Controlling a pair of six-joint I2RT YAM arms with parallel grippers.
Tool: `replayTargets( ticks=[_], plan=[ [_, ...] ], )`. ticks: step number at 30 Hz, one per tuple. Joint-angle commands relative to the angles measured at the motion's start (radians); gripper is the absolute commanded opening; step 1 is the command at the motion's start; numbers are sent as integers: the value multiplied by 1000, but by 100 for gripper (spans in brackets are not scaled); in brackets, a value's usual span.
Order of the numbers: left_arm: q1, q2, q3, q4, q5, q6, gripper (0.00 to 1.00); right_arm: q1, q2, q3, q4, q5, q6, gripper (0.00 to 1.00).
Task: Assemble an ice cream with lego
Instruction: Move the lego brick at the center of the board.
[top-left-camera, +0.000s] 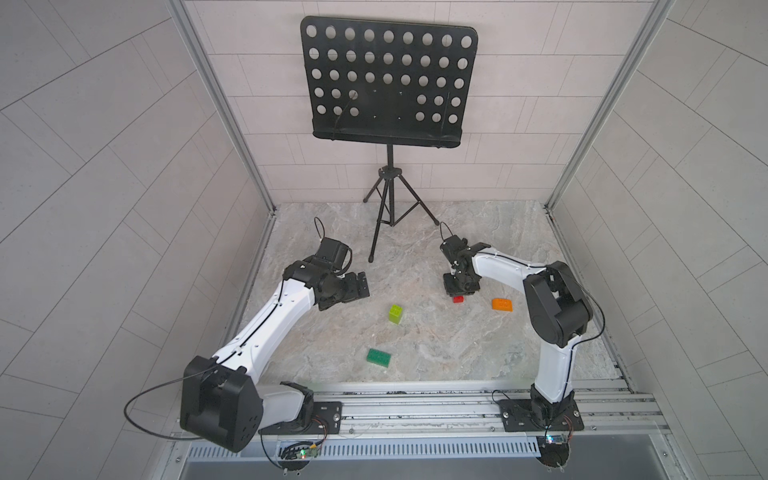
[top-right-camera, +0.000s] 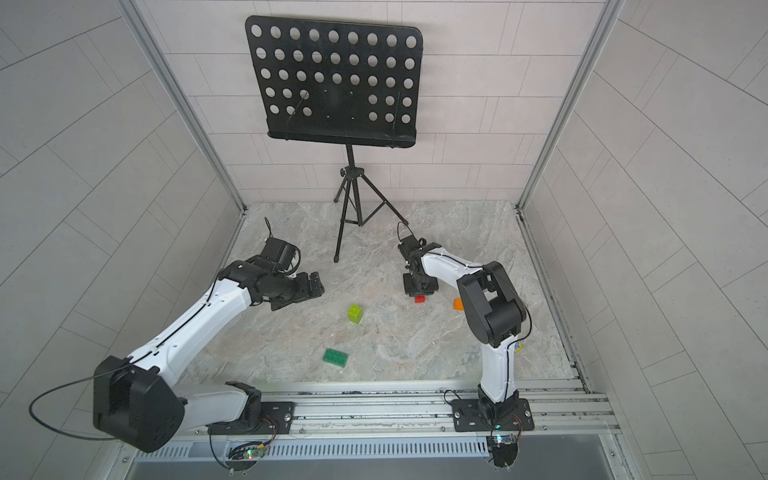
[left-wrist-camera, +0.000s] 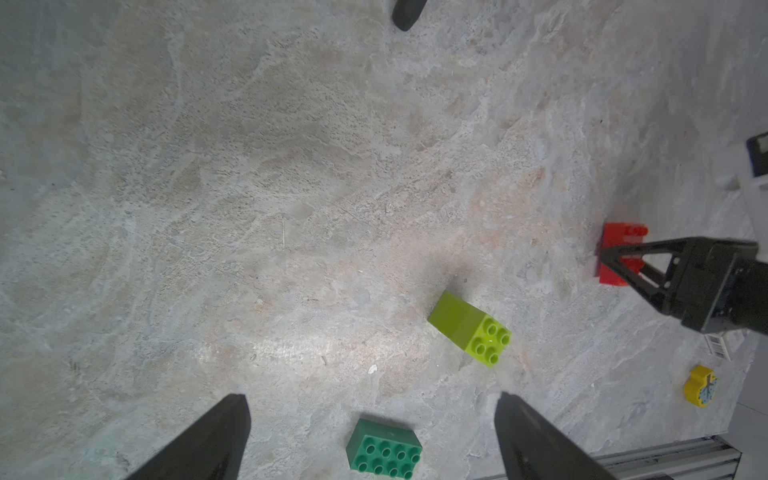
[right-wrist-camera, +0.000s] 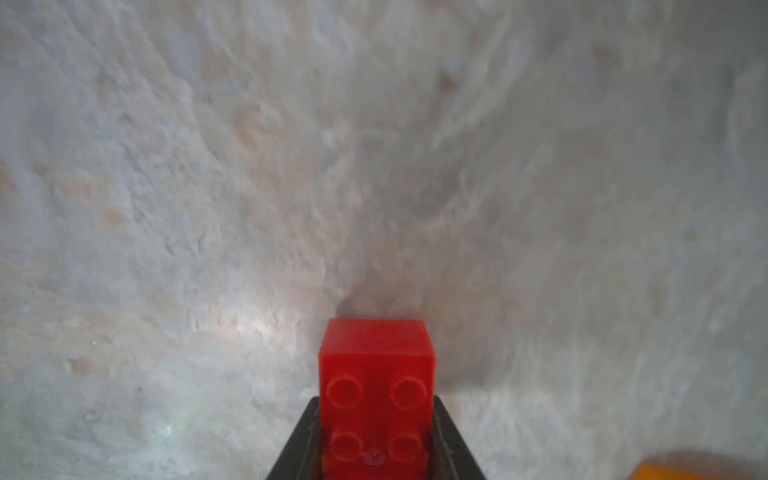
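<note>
On the marble table, my right gripper (top-left-camera: 459, 291) is down at the right and shut on the red brick (right-wrist-camera: 376, 395), a jaw against each long side. In both top views only a corner of that red brick (top-left-camera: 458, 298) shows under the fingers. An orange rounded piece (top-left-camera: 502, 304) lies just to its right. The lime-green stack (top-left-camera: 395, 313) stands mid-table, studs up. Nearer the front, the dark green rectangle (top-left-camera: 379, 357) lies flat. My left gripper (top-left-camera: 363, 286) hovers at the left, open and empty, with its fingers (left-wrist-camera: 224, 436) spread wide.
A black music stand (top-left-camera: 388, 83) on a tripod stands at the back, one foot (left-wrist-camera: 409, 14) near the left arm. A yellow round object (left-wrist-camera: 700, 386) and a white printed card (left-wrist-camera: 717, 347) lie by the right arm's base. An aluminium rail (top-left-camera: 415, 399) runs along the front.
</note>
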Motion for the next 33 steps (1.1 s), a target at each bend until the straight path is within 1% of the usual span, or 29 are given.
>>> replayTargets(
  ticks=[1, 4, 6, 9, 10, 11, 12, 13, 16, 17, 21, 24, 27, 29, 30, 33],
  plan=[
    [-3, -33, -14, -5, 5, -5, 100, 61, -43, -53, 18, 33, 281, 19],
    [-9, -39, -15, -4, 6, -2, 100, 136, -24, -38, -5, 114, 392, 22],
    [-11, -41, -15, -5, 10, 3, 100, 171, -15, -29, -1, 139, 450, 27],
    [-14, -44, -15, -5, 14, 11, 100, 175, 10, -51, 81, 65, 519, 31],
    [-15, -45, -14, -5, 16, 12, 100, 170, 25, -51, 100, 40, 535, 36],
    [-16, -46, -15, -5, 16, 15, 100, 169, 36, -46, 108, 26, 542, 43],
    [-18, -47, -15, -5, 15, 19, 100, 167, 47, -39, 113, 18, 542, 59],
    [-21, -50, -15, -5, 12, 22, 100, 167, 54, -29, 113, 17, 536, 70],
    [-22, -53, -17, -5, 4, 26, 100, 168, 39, -32, 154, 19, 517, 86],
    [-22, -53, -16, -3, 3, 30, 100, 168, 22, -46, 177, 22, 517, 99],
    [-27, -42, -16, 1, 3, 48, 100, 155, -62, -101, 250, 34, 495, 100],
    [-67, -23, -2, -9, -50, 72, 99, 107, -154, -152, 298, 26, 450, 100],
    [-180, 19, 57, -45, -190, 73, 98, 17, -301, -258, 413, -33, 370, 100],
    [-256, 79, 120, -71, -220, 46, 96, -66, -402, -356, 518, -82, 315, 100],
    [-295, 114, 156, -86, -242, 29, 95, -99, -442, -389, 541, -87, 295, 100],
    [-444, 255, 301, -126, -340, -38, 95, -193, -508, -464, 553, -80, 252, 79]
  ],
)
